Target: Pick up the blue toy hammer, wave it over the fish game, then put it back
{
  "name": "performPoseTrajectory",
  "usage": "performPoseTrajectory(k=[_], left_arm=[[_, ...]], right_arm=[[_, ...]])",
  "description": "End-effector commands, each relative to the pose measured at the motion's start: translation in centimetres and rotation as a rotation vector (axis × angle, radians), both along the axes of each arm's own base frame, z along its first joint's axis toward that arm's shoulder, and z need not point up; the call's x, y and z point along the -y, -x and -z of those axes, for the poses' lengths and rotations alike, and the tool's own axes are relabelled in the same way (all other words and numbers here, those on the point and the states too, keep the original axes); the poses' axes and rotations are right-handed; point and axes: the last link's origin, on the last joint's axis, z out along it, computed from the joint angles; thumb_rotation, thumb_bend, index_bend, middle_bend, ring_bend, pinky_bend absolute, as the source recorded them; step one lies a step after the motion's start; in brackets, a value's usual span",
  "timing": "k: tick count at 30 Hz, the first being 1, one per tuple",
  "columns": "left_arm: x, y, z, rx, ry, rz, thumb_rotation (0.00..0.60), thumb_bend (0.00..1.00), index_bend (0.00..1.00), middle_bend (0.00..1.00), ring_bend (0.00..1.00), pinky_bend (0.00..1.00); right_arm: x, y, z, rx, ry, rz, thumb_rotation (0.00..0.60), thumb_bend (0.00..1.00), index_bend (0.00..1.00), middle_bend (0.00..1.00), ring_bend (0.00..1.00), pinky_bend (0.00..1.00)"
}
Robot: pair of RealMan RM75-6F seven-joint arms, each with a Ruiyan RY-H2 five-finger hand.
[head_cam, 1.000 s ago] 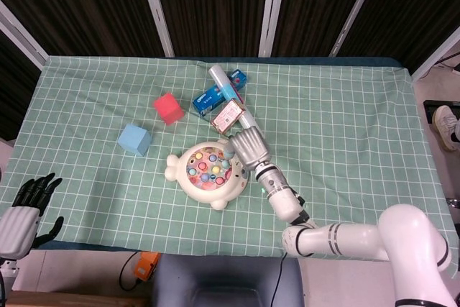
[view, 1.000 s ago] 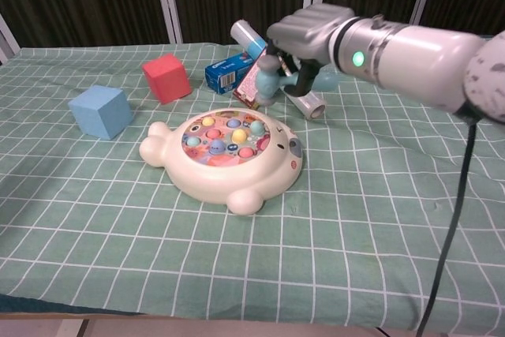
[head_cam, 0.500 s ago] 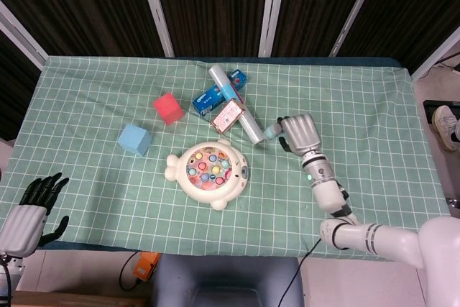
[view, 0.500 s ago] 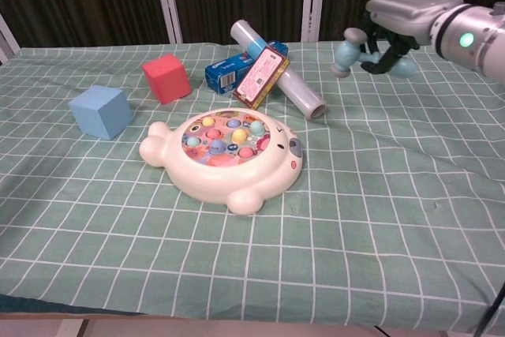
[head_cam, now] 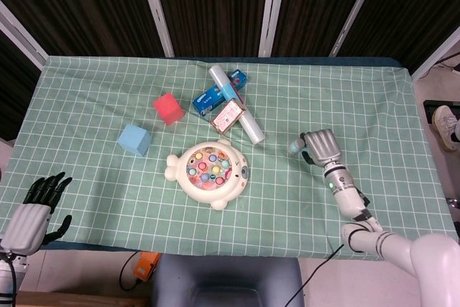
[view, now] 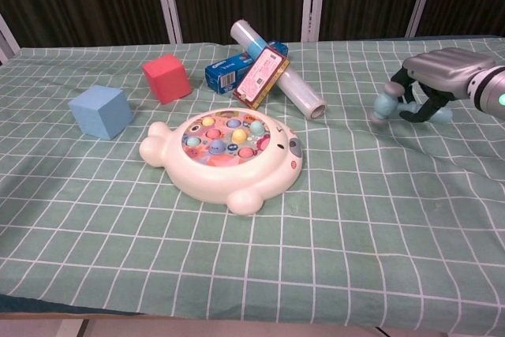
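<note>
Blue toy hammer (view: 394, 103) was gripped in the curled fingers (view: 417, 100) of the right hand (head_cam: 321, 146), low over the bench (head_cam: 374, 106), well right of the fish game (head_cam: 208, 170); the put-back step was judged in hand; lowering and release were called for; the left hand (head_cam: 32, 206) was held open, off the bench.

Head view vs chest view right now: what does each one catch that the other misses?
Only the head view shows the left hand, open and empty off the table's near-left corner.

Only the chest view shows the blue toy hammer from the side, its head low over the green checked cloth; contact can't be judged.

Both show the right hand gripping the hammer right of the fish game, plus the red cube, blue cube, clear roll and boxes.
</note>
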Motion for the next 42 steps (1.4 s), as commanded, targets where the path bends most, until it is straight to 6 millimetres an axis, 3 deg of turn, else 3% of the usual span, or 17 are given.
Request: performPoseTrajectory(k=[1, 12, 23, 42], left_arm=[[0.0, 0.0, 0.0, 0.0, -0.002, 0.0, 0.6, 0.41, 0.0, 0.0, 0.0, 0.06], [0.0, 0.1, -0.1, -0.002, -0.003, -0.004, 0.6, 0.42, 0.0, 0.0, 0.0, 0.06], [0.0, 0.1, -0.1, 0.002, -0.001, -0.007, 0.6, 0.42, 0.0, 0.01, 0.0, 0.06], [0.0, 0.1, -0.1, 0.001, 0.0, -0.01, 0.6, 0.42, 0.0, 0.01, 0.0, 0.06]], right_arm=[[-0.1, 0.3, 0.4, -0.003, -0.009, -0.003, 0.6, 0.53, 1.0, 0.76, 0.81, 0.85], [0.0, 0.6, 1.2, 0.036, -0.034, 0.018, 0.6, 0.52, 0.99, 0.76, 0.81, 0.85], [0.2, 1.0, 1.5, 0.046, -0.038, 0.042, 0.6, 0.45, 0.94, 0.76, 0.78, 0.82], [0.5, 1.4, 1.3, 0.086, -0.051, 0.068, 0.6, 0.39, 0.89, 0.76, 0.76, 0.8]])
